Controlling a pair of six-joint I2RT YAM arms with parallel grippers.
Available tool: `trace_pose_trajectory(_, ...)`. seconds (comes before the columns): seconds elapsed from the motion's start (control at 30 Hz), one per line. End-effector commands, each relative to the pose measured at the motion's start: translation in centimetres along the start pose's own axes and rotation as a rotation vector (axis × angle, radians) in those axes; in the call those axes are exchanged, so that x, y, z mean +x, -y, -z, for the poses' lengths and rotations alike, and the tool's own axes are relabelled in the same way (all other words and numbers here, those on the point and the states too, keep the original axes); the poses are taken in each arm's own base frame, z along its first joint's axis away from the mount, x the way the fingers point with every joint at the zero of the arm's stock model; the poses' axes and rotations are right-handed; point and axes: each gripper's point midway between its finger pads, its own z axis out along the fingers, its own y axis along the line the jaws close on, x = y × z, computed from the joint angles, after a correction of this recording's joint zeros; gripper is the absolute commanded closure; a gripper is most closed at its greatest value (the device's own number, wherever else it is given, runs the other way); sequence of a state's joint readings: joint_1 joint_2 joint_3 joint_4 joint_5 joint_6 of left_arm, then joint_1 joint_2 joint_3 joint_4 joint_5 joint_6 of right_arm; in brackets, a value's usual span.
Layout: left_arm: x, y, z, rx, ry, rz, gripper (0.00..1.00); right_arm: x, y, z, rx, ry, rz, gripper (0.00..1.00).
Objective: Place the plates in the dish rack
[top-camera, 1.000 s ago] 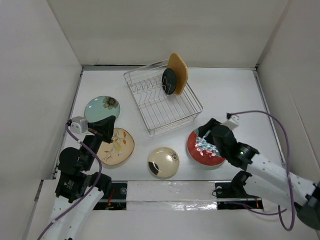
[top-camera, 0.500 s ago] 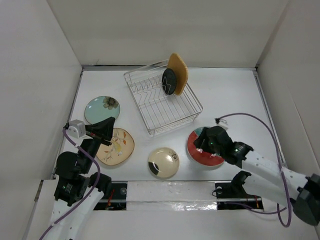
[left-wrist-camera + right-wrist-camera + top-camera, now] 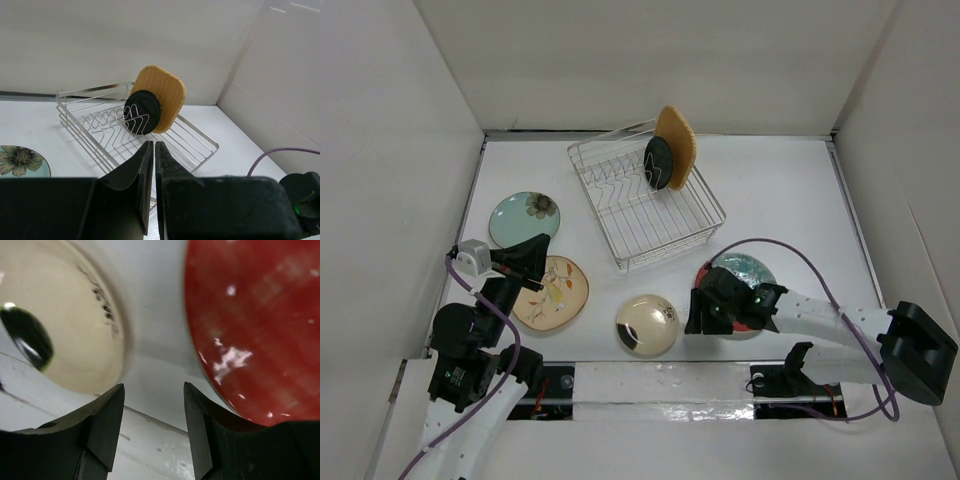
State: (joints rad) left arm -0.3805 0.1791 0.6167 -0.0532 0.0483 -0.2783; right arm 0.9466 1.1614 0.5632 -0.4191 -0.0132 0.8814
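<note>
The dish rack (image 3: pixel 638 215) stands at the back middle, with the orange plate (image 3: pixel 676 142) and the small black plate (image 3: pixel 658 163) upright at its far right end; both also show in the left wrist view, the orange plate (image 3: pixel 162 95) behind the black plate (image 3: pixel 142 111). Flat on the table lie the pale teal flowered plate (image 3: pixel 520 217), the beige floral plate (image 3: pixel 558 292), the cream plate (image 3: pixel 647 325) and the red plate (image 3: pixel 748 278). My right gripper (image 3: pixel 698 318) (image 3: pixel 154 386) is open, low over the table between the cream plate (image 3: pixel 65 330) and the red plate (image 3: pixel 260 330). My left gripper (image 3: pixel 538 258) (image 3: pixel 154 144) is shut and empty over the beige plate.
White walls enclose the table on three sides. A purple cable (image 3: pixel 800 250) loops over the right arm above the red plate. The table's near edge with a taped strip (image 3: pixel 660 380) runs just in front of the right gripper.
The right gripper has swung from above the red plate down to its near-left edge, beside the cream plate, with its jaws a little narrower. The left arm has barely shifted.
</note>
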Motion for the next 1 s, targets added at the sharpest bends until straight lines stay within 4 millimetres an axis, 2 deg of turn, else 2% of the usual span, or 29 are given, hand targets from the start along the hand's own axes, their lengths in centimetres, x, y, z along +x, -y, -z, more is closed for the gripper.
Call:
trace_pose_trajectory(0.0,-1.6,0.8,0.2,0.029,0.057,0.005,0.96,1.1,1.2,-0.3,0.023,-0.03,-0.108,0.41)
trace_pose_trajectory(0.1,-1.6,0.7,0.2,0.026,0.058,0.004,0.96,-0.8,2.5,-0.3,0.049,0.062,-0.206,0.39)
trace_pose_trajectory(0.13,-1.5,0.7,0.2,0.025,0.055,0.004,0.96,-2.2,3.6,-0.1,0.08,0.118,-0.262,0.39)
trace_pose_trajectory(0.2,-1.5,0.7,0.1,0.028,0.053,0.004,0.96,-3.9,4.4,0.5,0.08,0.192,-0.318,0.39)
trace_pose_trajectory(0.23,-1.5,0.7,0.1,0.028,0.053,0.005,0.96,-5.8,5.6,1.2,0.091,0.272,-0.362,0.4)
trace_pose_trajectory(0.33,-1.5,0.7,0.2,0.026,0.053,0.004,0.96,-8.8,7.8,2.6,0.118,0.394,-0.399,0.4)
trace_pose_trajectory(0.37,-1.5,0.7,0.2,0.026,0.053,0.004,0.96,-10.1,9.6,3.2,0.153,0.447,-0.447,0.4)
trace_pose_trajectory(0.43,-1.5,0.7,0.2,0.026,0.053,0.004,0.96,-11.5,11.2,3.6,0.165,0.494,-0.456,0.41)
trace_pose_trajectory(0.47,-1.5,0.7,0.2,0.025,0.054,0.002,0.96,-12.7,12.8,3.9,0.184,0.536,-0.501,0.41)
trace_pose_trajectory(0.53,-1.5,0.7,0.2,0.025,0.055,0.002,0.96,-13.9,14.2,4.2,0.196,0.57,-0.507,0.41)
trace_pose_trajectory(0.6,-1.5,0.7,0.2,0.028,0.053,0.004,0.96,-16.0,15.8,4.7,0.21,0.633,-0.529,0.4)
trace_pose_trajectory(0.7,-1.4,0.7,0.1,0.029,0.051,0.004,0.96,-18.3,16.1,5.1,0.185,0.639,-0.506,0.37)
trace_pose_trajectory(0.8,-1.4,0.7,0.1,0.027,0.048,0.004,0.96,-18.4,17.0,6.2,0.218,0.678,-0.552,0.37)
trace_pose_trajectory(0.83,-1.4,0.7,0.1,0.028,0.049,0.002,0.96,-18.5,17.7,8.0,0.237,0.749,-0.593,0.37)
trace_pose_trajectory(0.9,-1.6,0.8,0.2,0.03,0.055,0.002,0.96,-18.3,19.0,10.3,0.271,0.841,-0.641,0.37)
trace_pose_trajectory(0.93,-1.6,0.8,0.3,0.033,0.057,0.004,0.96,-18.0,19.1,12.2,0.256,0.929,-0.661,0.37)
trace_pose_trajectory(0.97,-1.7,0.9,0.3,0.038,0.059,0.002,0.96,-17.3,20.3,13.3,0.3,0.974,-0.698,0.37)
